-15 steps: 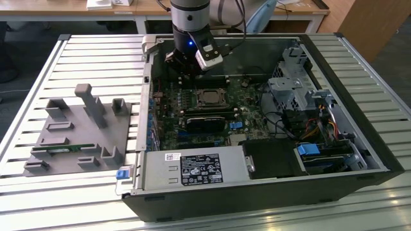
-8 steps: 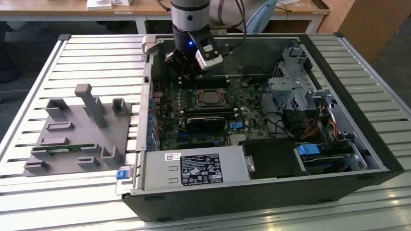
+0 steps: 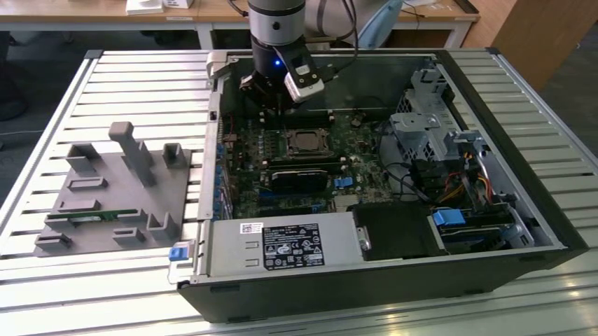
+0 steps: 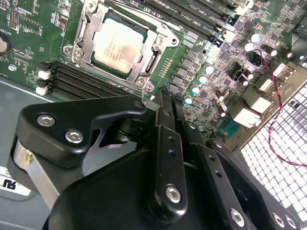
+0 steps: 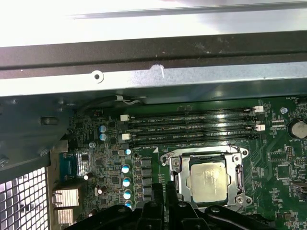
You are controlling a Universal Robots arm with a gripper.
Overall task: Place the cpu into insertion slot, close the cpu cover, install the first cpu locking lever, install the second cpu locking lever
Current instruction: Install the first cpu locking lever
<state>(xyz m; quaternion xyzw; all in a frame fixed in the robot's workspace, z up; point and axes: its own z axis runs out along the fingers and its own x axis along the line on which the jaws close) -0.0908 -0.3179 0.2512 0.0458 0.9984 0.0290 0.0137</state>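
dull metal cpu [image 4: 116, 46], shiny metal cpu cover [image 4: 91, 29], matt blk pincer [image 4: 163, 103]

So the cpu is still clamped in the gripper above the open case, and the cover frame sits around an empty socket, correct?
Not quite. The cpu already sits in the socket, with the cpu cover framing it; both wrist views show its metal top there. The gripper does hang above the open case, close beside the socket, with nothing seen in it.

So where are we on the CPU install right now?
The cpu sits in its socket with the cpu cover lying closed around it. The gripper hangs beside the socket's edge, carrying nothing visible. I cannot tell whether either locking lever is latched; both remain to be confirmed.
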